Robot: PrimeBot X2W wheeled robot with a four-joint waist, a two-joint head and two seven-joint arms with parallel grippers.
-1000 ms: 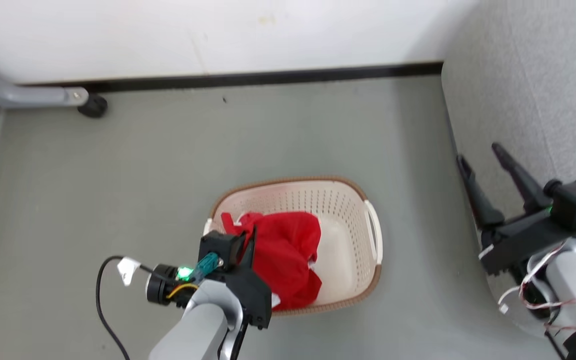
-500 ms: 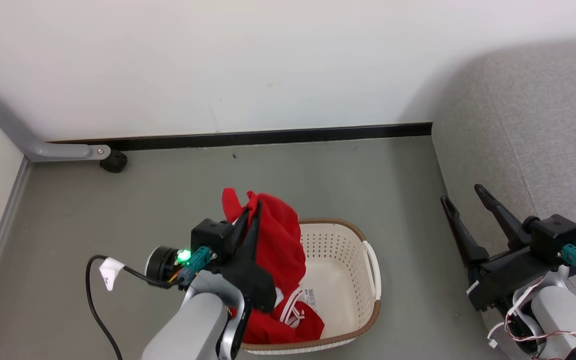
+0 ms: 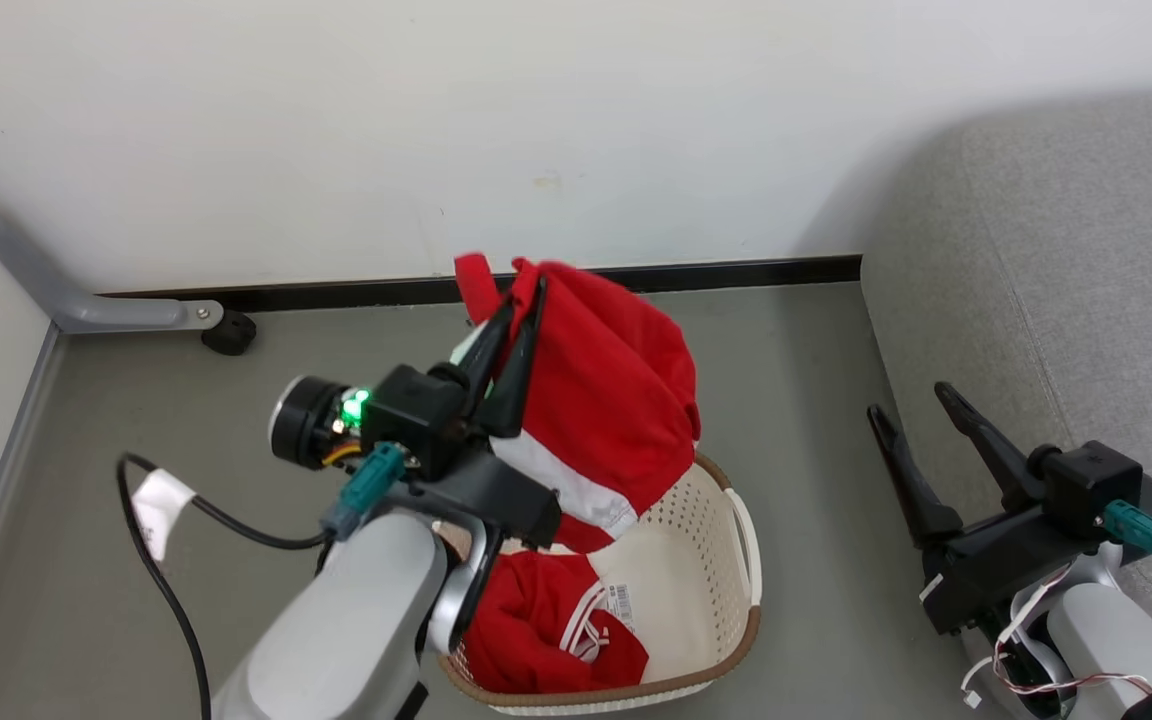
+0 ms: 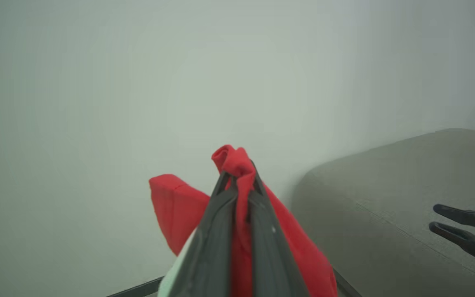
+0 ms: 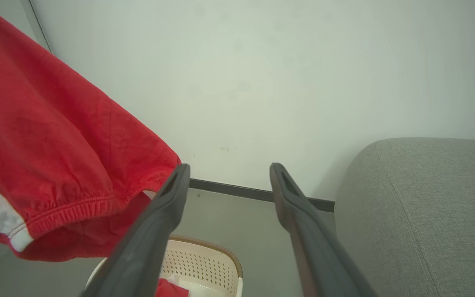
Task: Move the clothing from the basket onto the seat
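Pinching one red garment [image 3: 616, 400] above the basket [image 3: 751, 560], the left claw [image 3: 526, 295] looks mid-carry; a second garment [image 3: 536, 630] lies inside. The next move probably calls for a handover to the wide, empty right claw [image 3: 906, 400].

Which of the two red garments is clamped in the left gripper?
The upper garment, hanging above the basket from the shut left gripper. The lower garment lies crumpled inside the basket beside the label sticker.
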